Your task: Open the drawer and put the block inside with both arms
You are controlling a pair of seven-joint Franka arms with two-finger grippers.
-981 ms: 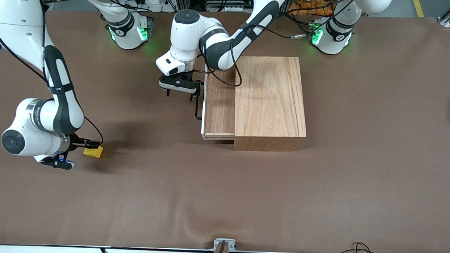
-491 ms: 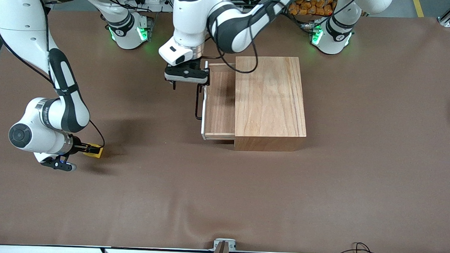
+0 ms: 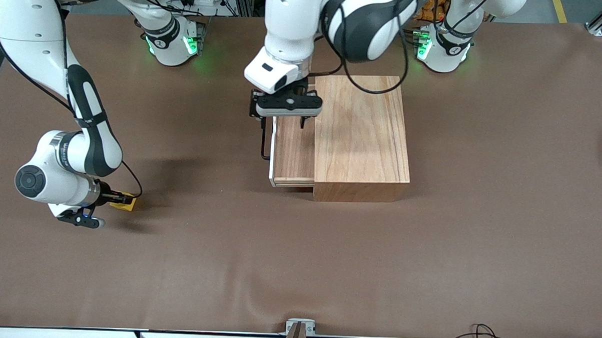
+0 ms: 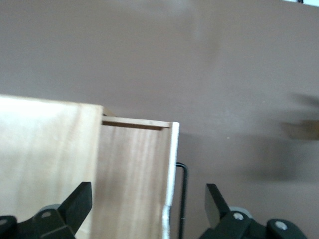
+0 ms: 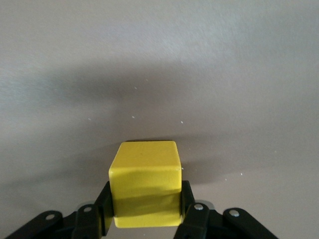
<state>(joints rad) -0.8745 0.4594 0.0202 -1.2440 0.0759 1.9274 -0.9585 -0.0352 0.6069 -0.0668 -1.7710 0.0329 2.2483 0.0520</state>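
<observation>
The drawer [image 3: 294, 151] stands pulled partway out of the light-wood cabinet [image 3: 362, 136], its white front panel [image 3: 272, 155] and black loop handle [image 3: 265, 142] facing the right arm's end of the table. My left gripper [image 3: 281, 121] hangs open and empty over the open drawer. In the left wrist view, my left gripper [image 4: 147, 209] spans the drawer tray [image 4: 132, 179] and handle [image 4: 183, 199]. My right gripper [image 3: 121, 199] is shut on the yellow block [image 3: 128, 203], low at the table near the right arm's end. In the right wrist view, my right gripper [image 5: 145, 211] has its fingers pressed on two sides of the block [image 5: 144, 186].
The brown table mat [image 3: 298, 259] stretches wide on every side of the cabinet. The two green-lit arm bases [image 3: 172, 42] stand along the table edge farthest from the front camera. A small metal bracket [image 3: 300, 326] sits at the nearest edge.
My left gripper has risen from beside the drawer handle and moved over the open drawer. My right arm has come down and closed its gripper on the block. The drawer has not moved.
</observation>
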